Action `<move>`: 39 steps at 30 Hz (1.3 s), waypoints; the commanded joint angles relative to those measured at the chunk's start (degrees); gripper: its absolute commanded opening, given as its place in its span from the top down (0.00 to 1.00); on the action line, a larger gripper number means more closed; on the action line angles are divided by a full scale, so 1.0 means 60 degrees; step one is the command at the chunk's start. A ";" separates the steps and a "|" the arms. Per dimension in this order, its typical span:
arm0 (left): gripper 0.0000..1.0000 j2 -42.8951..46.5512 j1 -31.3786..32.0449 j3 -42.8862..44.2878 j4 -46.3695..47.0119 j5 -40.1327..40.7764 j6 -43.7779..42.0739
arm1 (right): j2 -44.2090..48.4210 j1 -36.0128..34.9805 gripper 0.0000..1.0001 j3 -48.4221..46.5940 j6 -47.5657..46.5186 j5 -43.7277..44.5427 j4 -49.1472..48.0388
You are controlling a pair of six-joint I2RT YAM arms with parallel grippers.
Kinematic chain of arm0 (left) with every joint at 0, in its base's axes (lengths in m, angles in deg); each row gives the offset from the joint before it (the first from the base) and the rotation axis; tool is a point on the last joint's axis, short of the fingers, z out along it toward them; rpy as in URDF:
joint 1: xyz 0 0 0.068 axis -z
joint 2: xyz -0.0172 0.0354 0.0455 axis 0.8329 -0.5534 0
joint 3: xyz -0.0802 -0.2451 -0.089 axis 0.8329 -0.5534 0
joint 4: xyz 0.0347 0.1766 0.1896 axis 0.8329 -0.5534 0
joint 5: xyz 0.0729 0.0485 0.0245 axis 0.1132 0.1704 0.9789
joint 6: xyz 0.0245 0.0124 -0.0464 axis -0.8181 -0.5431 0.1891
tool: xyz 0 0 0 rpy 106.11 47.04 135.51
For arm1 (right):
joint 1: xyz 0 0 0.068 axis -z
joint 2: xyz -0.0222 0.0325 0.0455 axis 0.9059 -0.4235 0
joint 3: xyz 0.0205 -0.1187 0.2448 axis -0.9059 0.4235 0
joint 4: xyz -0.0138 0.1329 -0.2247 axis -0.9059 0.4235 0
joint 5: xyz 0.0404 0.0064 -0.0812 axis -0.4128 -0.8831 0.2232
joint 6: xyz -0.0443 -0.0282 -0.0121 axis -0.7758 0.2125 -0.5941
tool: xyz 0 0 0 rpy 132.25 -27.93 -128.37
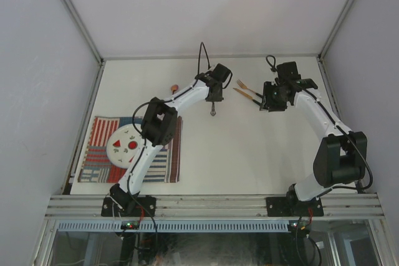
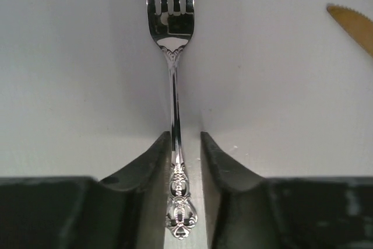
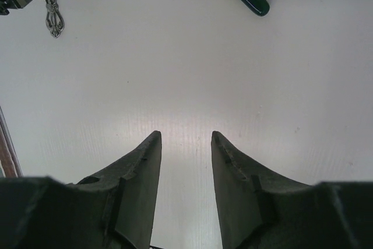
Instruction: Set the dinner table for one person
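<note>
Plate (image 1: 126, 146) on placemat (image 1: 103, 130), near-L of dinner table (image 1: 249, 154).

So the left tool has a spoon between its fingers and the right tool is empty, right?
Not a spoon: the left wrist view shows tines, so it is a fork between the fingers of the left tool. The right tool is empty, as you said.

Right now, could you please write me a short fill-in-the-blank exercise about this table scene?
1. The white plate sits on the striped ___.
2. The fingers of the left gripper stand on either side of the handle of a silver ___.
3. The right gripper has ___ between its fingers.
Missing words: placemat; fork; nothing.
</note>
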State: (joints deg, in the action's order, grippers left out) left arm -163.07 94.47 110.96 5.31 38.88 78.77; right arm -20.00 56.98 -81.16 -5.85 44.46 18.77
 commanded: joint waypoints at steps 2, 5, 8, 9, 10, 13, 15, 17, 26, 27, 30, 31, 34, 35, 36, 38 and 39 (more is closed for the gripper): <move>0.85 -0.0054 -0.0060 0.0615 -0.0068 0.0139 -0.0071 | 0.0027 0.0024 0.61 -0.0397 -0.0073 -0.0192 -0.0044; 1.00 -0.0027 -0.0063 0.0587 -0.0098 0.0114 -0.0131 | 0.0055 0.0024 0.63 -0.0309 -0.0063 -0.0222 -0.0053; 1.00 0.0051 -0.0070 0.0469 -0.0106 0.0092 -0.0192 | 0.0063 0.0017 0.65 -0.0197 -0.0037 -0.0248 -0.0098; 1.00 0.0134 -0.0067 0.0365 -0.0084 0.0106 -0.0207 | 0.0056 0.0023 0.65 -0.0172 -0.0023 -0.0243 -0.0110; 1.00 0.0249 -0.0068 0.0267 -0.0065 0.0146 -0.0221 | 0.0062 0.0024 0.65 -0.0149 -0.0025 -0.0226 -0.0108; 1.00 0.1004 -0.0073 -0.0285 0.0099 0.0471 -0.0287 | 0.0050 0.0010 0.66 -0.0072 0.0013 -0.0274 -0.0179; 1.00 0.1477 -0.0074 -0.0655 0.0311 0.0724 -0.0436 | 0.0021 -0.0002 0.66 -0.0011 0.0063 -0.0324 -0.0250; 1.00 0.1759 -0.0100 -0.0686 0.0180 0.0933 -0.0604 | -0.0042 -0.0040 0.66 0.0037 0.0108 -0.0375 -0.0323; 1.00 0.2874 -0.0256 -0.1238 -0.0248 0.0924 -0.0540 | -0.0434 -0.0408 0.68 0.0045 0.0333 -0.0576 -0.0756; 1.00 0.2931 -0.0284 -0.1173 -0.0434 0.0959 -0.0525 | -0.0506 -0.0440 0.68 0.0028 0.0334 -0.0610 -0.0760; 1.00 0.3254 -0.0460 -0.1139 -0.0986 0.0835 -0.0393 | -0.0680 -0.0512 0.69 -0.0037 0.0367 -0.0750 -0.0822; 1.00 0.3444 -0.0524 -0.1252 -0.1101 0.0708 -0.0360 | -0.0725 -0.0548 0.69 -0.0064 0.0355 -0.0749 -0.0852; 1.00 0.4203 -0.0621 -0.2007 -0.1277 0.0608 -0.0347 | -0.0908 -0.0633 0.70 -0.0179 0.0298 -0.0743 -0.0896; 1.00 0.4527 -0.0641 -0.2336 -0.1289 0.0701 -0.0367 | -0.1021 -0.0653 0.70 -0.0210 0.0282 -0.0759 -0.0913; 1.00 0.4824 -0.0660 -0.2718 -0.1302 0.0796 -0.0379 | -0.1109 -0.0650 0.71 -0.0260 0.0268 -0.0783 -0.0944; 1.00 0.5493 -0.0737 -0.3472 -0.1316 0.0911 -0.0376 | -0.1298 -0.0671 0.73 -0.0389 0.0250 -0.0850 -0.0979; 1.00 0.5804 -0.0811 -0.3871 -0.1310 0.0933 -0.0358 | -0.1394 -0.0665 0.74 -0.0480 0.0245 -0.0862 -0.0980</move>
State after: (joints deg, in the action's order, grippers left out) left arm -138.09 90.66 94.15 -1.12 42.95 76.76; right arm -26.93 53.28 -80.70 -4.78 40.22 15.19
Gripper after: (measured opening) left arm 0.005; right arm 0.281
